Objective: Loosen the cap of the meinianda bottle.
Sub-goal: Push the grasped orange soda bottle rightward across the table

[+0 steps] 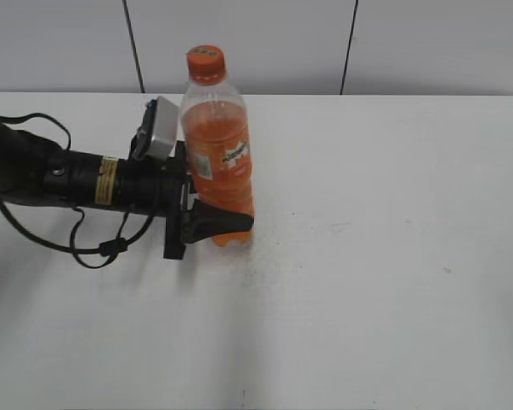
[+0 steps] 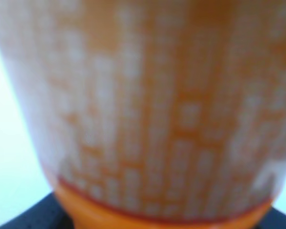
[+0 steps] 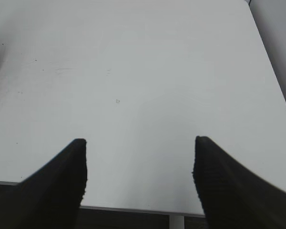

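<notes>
Standing upright, the meinianda bottle (image 1: pixel 219 162) is being held low by the left pincer (image 1: pixel 212 224), its cap (image 1: pixel 205 63) sitting high above, while the right pincer (image 3: pixel 139 176) is waiting wide open and empty.

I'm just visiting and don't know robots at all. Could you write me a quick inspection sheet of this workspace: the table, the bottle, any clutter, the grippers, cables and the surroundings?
Surface: white table, faint scuffs and specks, nothing spilled.
Job's things: meinianda bottle stands upright, filled with orange drink; orange cap is on its neck.
Clutter: nothing seen.
Grippers: left gripper reaches in from the left and is closed around the bottle's lower body; its wrist view is filled by the blurred label. Right gripper is open over bare table, holding nothing; it does not show in the exterior view.
Cables: black cable loops under the left arm, hanging above the table.
Surroundings: pale wall panels with dark seams behind the table.
</notes>
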`<state>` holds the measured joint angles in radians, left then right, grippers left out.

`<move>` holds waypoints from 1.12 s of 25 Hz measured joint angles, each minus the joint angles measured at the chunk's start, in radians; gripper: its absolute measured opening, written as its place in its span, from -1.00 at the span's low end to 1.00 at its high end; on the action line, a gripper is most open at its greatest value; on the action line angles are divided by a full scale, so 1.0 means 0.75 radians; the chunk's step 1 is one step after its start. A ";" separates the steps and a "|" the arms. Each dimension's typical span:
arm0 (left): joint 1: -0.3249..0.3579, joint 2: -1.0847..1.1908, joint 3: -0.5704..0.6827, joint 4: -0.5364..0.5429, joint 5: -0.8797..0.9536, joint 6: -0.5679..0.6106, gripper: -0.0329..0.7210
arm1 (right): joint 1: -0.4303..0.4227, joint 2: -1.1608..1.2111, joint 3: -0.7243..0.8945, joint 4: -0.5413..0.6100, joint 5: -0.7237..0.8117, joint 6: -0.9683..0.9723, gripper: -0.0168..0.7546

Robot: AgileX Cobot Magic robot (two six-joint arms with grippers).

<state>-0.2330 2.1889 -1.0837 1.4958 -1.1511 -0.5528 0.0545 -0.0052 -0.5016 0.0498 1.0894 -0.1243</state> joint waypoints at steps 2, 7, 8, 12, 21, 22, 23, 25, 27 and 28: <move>-0.040 0.004 -0.059 -0.027 0.014 -0.005 0.17 | 0.000 0.000 0.000 0.000 0.000 0.000 0.40; -0.112 0.085 -0.195 -0.084 0.049 -0.010 0.17 | 0.000 0.000 0.000 0.000 0.000 0.000 0.40; -0.122 0.103 -0.216 -0.086 0.064 -0.011 0.17 | 0.000 0.000 0.000 0.000 0.000 0.000 0.40; -0.144 0.154 -0.241 -0.085 0.086 -0.014 0.17 | 0.000 0.000 0.000 0.000 0.000 0.000 0.40; -0.143 0.214 -0.243 -0.083 0.120 -0.043 0.17 | 0.000 0.000 0.000 0.000 0.000 0.000 0.40; -0.143 0.215 -0.243 -0.084 0.121 -0.048 0.17 | 0.000 0.000 0.000 0.000 0.000 0.000 0.40; -0.143 0.215 -0.243 -0.084 0.122 -0.053 0.17 | 0.000 0.000 0.000 0.000 0.000 0.000 0.40; -0.143 0.215 -0.243 -0.084 0.123 -0.055 0.17 | 0.000 0.000 0.000 0.000 0.000 0.000 0.40; -0.143 0.215 -0.243 -0.084 0.123 -0.056 0.17 | 0.000 0.000 0.000 0.000 0.000 0.000 0.40; -0.143 0.215 -0.243 -0.084 0.123 -0.056 0.17 | 0.000 0.000 0.000 0.000 0.000 0.000 0.40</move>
<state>-0.3404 2.3501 -1.2656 1.4327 -1.0585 -0.5948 0.0545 -0.0052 -0.5016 0.0498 1.0894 -0.1243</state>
